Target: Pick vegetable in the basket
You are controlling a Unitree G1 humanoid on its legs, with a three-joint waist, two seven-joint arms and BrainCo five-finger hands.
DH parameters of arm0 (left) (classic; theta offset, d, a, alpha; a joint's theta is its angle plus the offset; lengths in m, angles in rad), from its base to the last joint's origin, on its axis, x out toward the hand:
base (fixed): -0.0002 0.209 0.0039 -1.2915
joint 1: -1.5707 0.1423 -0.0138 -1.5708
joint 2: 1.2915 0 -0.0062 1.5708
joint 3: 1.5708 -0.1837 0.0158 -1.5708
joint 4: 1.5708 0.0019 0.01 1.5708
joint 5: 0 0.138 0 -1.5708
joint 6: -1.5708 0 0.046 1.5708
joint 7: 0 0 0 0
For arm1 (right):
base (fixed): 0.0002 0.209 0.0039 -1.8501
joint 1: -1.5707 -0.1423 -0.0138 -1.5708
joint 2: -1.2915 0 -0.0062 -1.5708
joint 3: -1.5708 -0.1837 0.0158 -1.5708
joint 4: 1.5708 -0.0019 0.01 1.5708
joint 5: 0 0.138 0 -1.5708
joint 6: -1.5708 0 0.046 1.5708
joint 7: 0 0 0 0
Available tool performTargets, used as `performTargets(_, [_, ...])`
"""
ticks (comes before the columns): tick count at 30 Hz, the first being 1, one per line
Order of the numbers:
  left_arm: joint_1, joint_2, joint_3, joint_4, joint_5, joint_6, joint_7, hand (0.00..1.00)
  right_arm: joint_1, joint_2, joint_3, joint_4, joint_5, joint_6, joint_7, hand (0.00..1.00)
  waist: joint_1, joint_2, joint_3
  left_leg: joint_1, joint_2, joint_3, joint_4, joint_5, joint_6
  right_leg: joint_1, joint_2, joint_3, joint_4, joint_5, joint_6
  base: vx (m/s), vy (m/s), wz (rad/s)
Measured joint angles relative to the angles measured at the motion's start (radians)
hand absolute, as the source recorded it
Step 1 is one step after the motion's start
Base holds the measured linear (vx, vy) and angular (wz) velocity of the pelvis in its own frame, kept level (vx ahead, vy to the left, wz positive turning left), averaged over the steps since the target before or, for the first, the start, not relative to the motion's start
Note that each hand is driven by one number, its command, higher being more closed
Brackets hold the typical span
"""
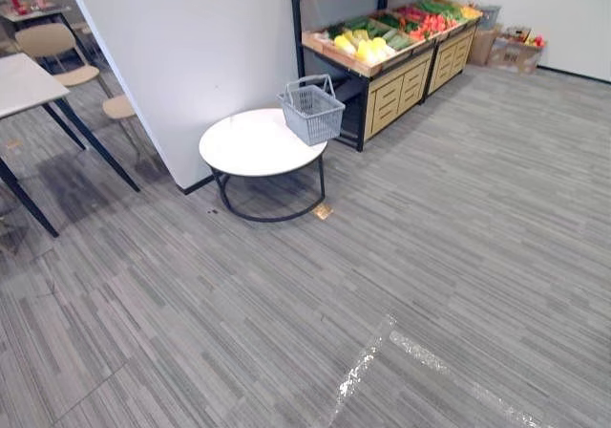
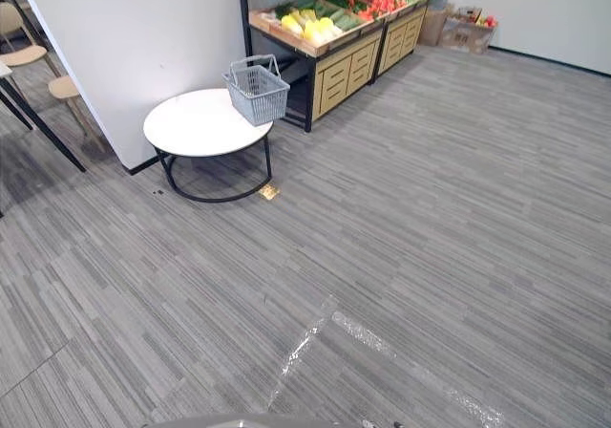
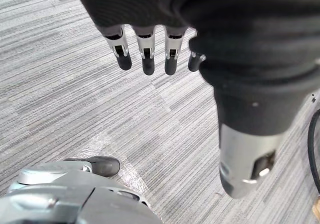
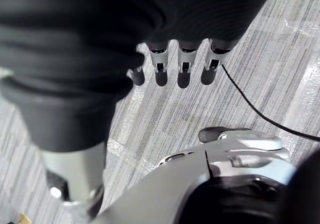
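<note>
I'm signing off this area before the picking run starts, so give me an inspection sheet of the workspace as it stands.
Surface: round white table on a dark frame, carrying the basket at its edge nearest the stand.
Job's things: grey plastic mesh basket, upright, handles raised, looks empty; yellow, green and red vegetables on the wooden display stand behind it.
Clutter: small yellowish scrap on the floor by the table's frame.
Robot hands: left robot hand and right robot hand open, fingers straight above the floor, holding nothing.
Cables: nothing seen by the table or stand.
Surroundings: grey striped carpet; white partition wall; beige chairs at left; cardboard boxes by the far wall.
</note>
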Motion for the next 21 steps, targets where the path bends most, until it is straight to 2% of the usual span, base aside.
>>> performTargets(5, [-0.011, 0.002, 0.007, 0.002, 0.000, 0.000, 0.004, 0.00, -0.015, 0.003, 0.000, 0.001, 0.000, 0.002, 0.000, 0.00, -0.004, -0.006, 0.026, 0.028, -0.004, 0.007, 0.000, -0.001, -0.002, 0.038, -0.003, 0.000, -0.017, 0.000, 0.001, 0.03, -0.020, -0.03])
performTargets(10, [-0.012, 0.002, 0.006, 0.002, 0.000, -0.020, 0.006, 0.00, -0.021, 0.003, 0.000, -0.001, 0.001, 0.004, 0.004, 0.00, -0.003, -0.004, 0.036, 0.028, 0.000, 0.023, 0.000, -0.001, -0.003, 0.032, -0.002, 0.002, -0.013, -0.001, 0.002, -0.08, -0.030, -0.04])
performTargets(16, [-0.014, 0.002, 0.004, 0.001, -0.002, -0.007, 0.001, 0.00, -0.018, 0.002, 0.001, -0.001, 0.042, 0.005, 0.027, 0.00, -0.004, -0.005, 0.042, 0.026, 0.009, 0.025, -0.007, -0.004, -0.006, 0.021, 0.004, 0.001, -0.009, -0.004, 0.008, -0.12, -0.025, -0.01])
performTargets(21, [-0.013, 0.005, 0.003, 0.001, -0.006, 0.025, -0.019, 0.00, -0.011, 0.000, 0.001, -0.003, 0.073, 0.004, 0.056, 0.00, -0.016, -0.007, 0.044, 0.012, 0.012, 0.027, -0.007, -0.003, -0.008, 0.014, 0.005, -0.003, -0.018, -0.004, 0.008, -0.07, -0.007, -0.05])
